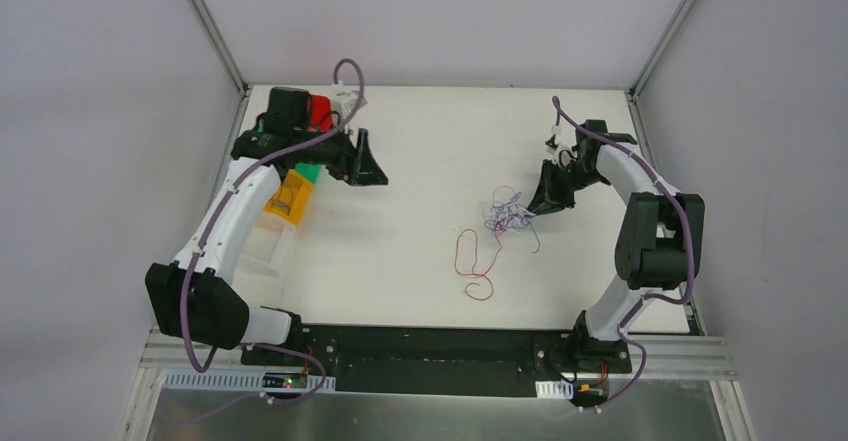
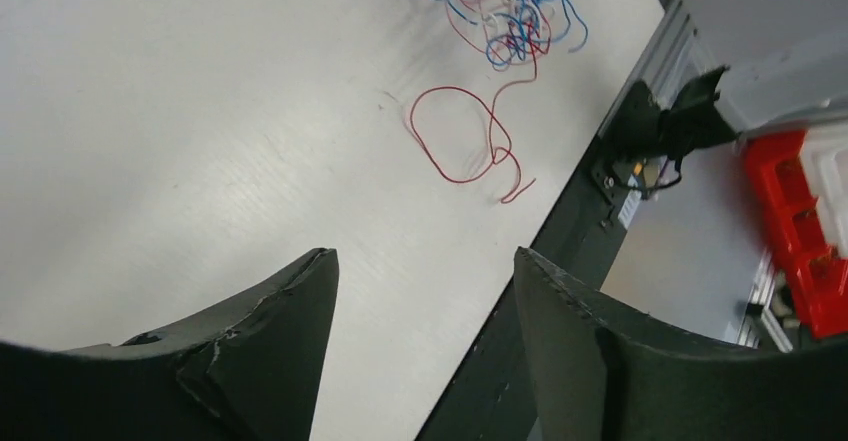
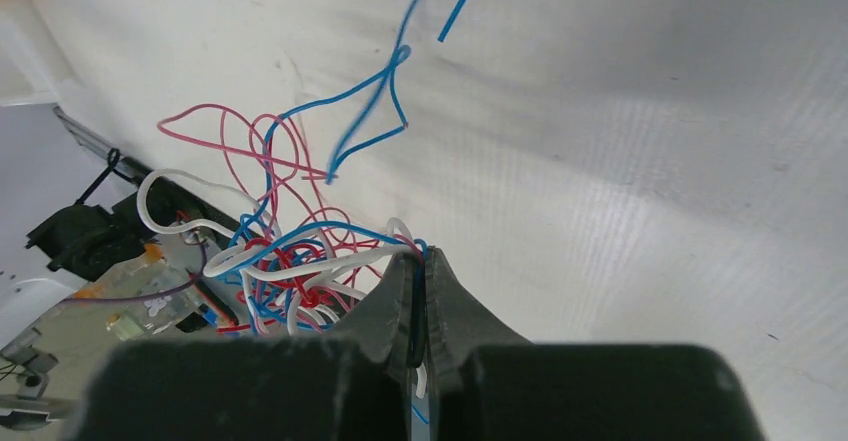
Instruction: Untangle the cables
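The cables are a small tangle of thin red, blue and white wires (image 1: 508,212) right of the table's centre. One red strand (image 1: 477,261) lies loose in a loop toward the near edge. My right gripper (image 1: 545,201) is at the tangle's right side. In the right wrist view it (image 3: 421,254) is shut on blue and white strands of the tangle (image 3: 290,271). My left gripper (image 1: 368,166) is open and empty at the far left, well away from the wires. In its wrist view the tangle (image 2: 510,11) and the red loop (image 2: 460,141) lie far ahead of the gripper (image 2: 425,261).
A red bin (image 1: 320,111), a green bin (image 1: 309,171), a yellow bin (image 1: 290,198) and a clear tray (image 1: 265,246) sit along the left edge under the left arm. Metal frame posts stand at the far corners. The black base rail (image 1: 430,346) runs along the near edge.
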Robot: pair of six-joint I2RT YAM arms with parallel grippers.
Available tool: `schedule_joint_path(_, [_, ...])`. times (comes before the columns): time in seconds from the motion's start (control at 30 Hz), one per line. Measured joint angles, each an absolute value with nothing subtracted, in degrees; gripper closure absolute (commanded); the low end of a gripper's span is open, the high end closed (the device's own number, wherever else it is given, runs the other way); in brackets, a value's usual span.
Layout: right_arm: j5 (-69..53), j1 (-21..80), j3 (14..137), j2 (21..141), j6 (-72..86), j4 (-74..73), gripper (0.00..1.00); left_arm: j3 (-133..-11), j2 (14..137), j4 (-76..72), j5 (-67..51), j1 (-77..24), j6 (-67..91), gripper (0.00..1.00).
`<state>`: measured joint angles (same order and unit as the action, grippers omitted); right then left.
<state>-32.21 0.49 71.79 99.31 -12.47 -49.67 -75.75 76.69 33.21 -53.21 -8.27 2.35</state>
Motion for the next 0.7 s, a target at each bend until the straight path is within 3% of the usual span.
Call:
schedule_joint_path(0.13, [-35.44,2.04,72.05,99.13,-11.46,-49.69,1.0,-75.35,79.53,34.61,-49.93,-19.38,-3.75,0.28])
schedule_joint_path(0.33, [-36.95,7.42,73.41,98.56,-9.39,-49.25,1.0,-76.71,89.43,27.46,-48.62,-32.4,0.38,0.29])
schedule_joint_path(0.53, [-36.95,9.91,73.41,97.69,-8.34,-49.21,1.0,-79.64,98.78,20.56,-46.09,-36.84,8.4,0.3])
schedule_joint_path(0.7, [-36.95,10.37,73.41,97.3,-8.12,-49.23,1.0,-80.88,100.79,18.52,-45.95,-37.1,7.27,0.23])
